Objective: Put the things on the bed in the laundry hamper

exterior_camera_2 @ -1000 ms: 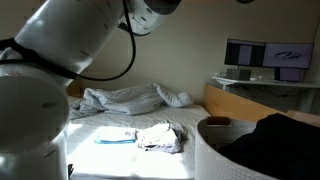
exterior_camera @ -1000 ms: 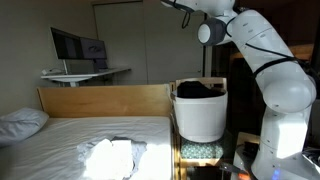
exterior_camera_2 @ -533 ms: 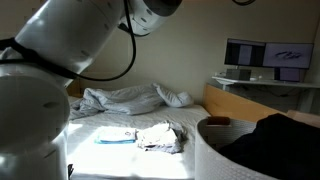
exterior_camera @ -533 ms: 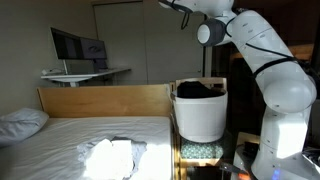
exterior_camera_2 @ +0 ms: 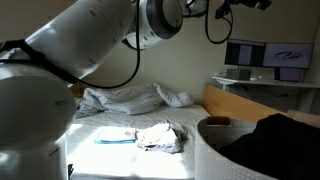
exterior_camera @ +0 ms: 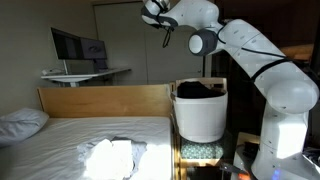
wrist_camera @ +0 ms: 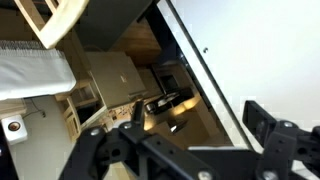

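Observation:
A white laundry hamper point(exterior_camera: 200, 118) stands beside the bed and holds a dark garment point(exterior_camera: 200, 89); its rim also shows in an exterior view point(exterior_camera_2: 215, 135). A crumpled light cloth point(exterior_camera: 110, 156) lies on the bed; it shows in an exterior view as a grey-white garment point(exterior_camera_2: 160, 136) next to a flat pale blue item point(exterior_camera_2: 114, 138). My gripper point(exterior_camera: 155, 12) is high in the air, left of the hamper and above the headboard. In the wrist view my gripper point(wrist_camera: 195, 120) is open and empty, its fingers point(wrist_camera: 268, 118) wide apart.
A wooden headboard point(exterior_camera: 100, 100) runs behind the mattress. A pillow point(exterior_camera: 20, 124) and a rumpled blanket point(exterior_camera_2: 125, 98) lie on the bed. A desk with a monitor point(exterior_camera: 78, 46) stands behind. The robot's base point(exterior_camera: 280, 140) is right of the hamper.
The arm has swung from above the hamper toward the bed side, and the gripper has come into sight high up in both exterior views. The cloths have not moved.

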